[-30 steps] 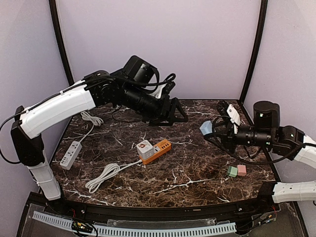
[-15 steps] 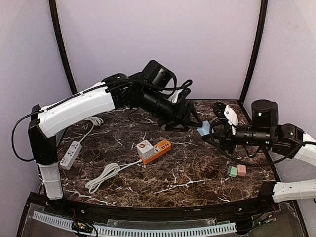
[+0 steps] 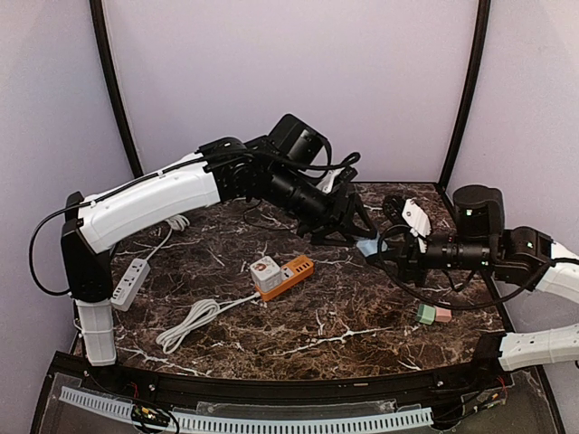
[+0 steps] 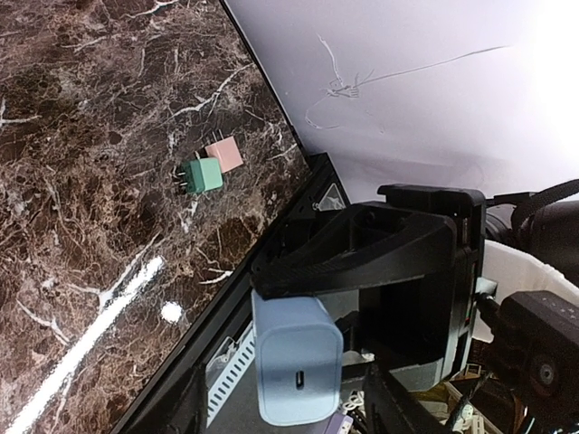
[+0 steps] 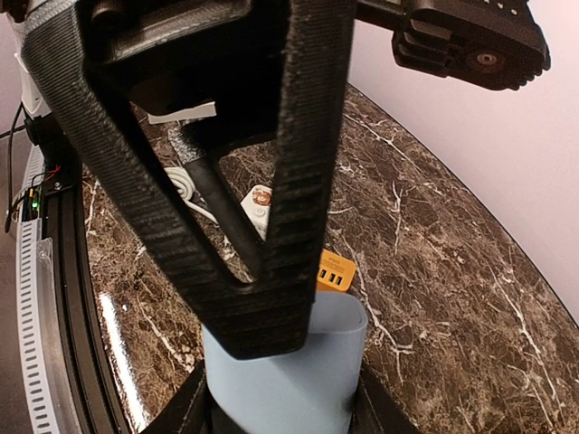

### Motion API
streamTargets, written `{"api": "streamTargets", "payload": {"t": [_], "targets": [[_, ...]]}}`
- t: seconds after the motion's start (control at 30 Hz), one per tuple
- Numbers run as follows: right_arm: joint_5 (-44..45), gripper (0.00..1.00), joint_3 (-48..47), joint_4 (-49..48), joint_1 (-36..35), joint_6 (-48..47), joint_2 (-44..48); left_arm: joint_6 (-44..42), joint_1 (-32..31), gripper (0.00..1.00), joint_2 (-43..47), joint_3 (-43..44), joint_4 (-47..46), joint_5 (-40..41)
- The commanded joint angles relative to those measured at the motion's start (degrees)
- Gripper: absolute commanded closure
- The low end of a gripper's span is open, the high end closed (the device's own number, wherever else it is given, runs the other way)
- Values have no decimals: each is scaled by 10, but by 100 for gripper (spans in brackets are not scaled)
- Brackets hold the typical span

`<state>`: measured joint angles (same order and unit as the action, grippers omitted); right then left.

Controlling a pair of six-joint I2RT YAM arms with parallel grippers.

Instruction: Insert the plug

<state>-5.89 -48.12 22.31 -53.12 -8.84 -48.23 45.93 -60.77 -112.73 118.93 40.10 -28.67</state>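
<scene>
My right gripper is shut on a light blue plug and holds it in the air above the marble table, right of centre. My left gripper is open and right against the plug. In the left wrist view the plug sits between my left fingers with a gap on each side, and the right gripper's black frame is just behind it. In the right wrist view a left finger covers the upper part of the plug. The orange power strip lies mid-table.
A white adapter sits on the orange strip's left end, its white cable coiled to the left. A white power strip lies at the left edge. A green plug and a pink plug lie at the right.
My left arm has swung right from the back centre until its gripper meets the blue plug. My right gripper has shifted slightly left and down with the plug.
</scene>
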Motion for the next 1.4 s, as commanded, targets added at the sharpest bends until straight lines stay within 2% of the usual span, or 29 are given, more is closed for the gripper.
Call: {"api": "streamTargets", "payload": {"t": [0.0,0.33,0.67,0.9,1.37], "targets": [[9,100,-19,-9,-9,-8,-3,6,-6,43,-8,15,-5,-14],[18,100,-25,-5,-20,-19,-10,14,-8,54,-17,16,-3,-18],[25,100,-25,2,-29,-29,-12,23,-9,58,-21,17,-5,-17],[34,100,-31,6,-31,-34,-17,26,-9,66,-26,17,-4,-27],[55,100,-32,14,-32,-41,-20,28,-9,70,-34,17,0,-45]]}}
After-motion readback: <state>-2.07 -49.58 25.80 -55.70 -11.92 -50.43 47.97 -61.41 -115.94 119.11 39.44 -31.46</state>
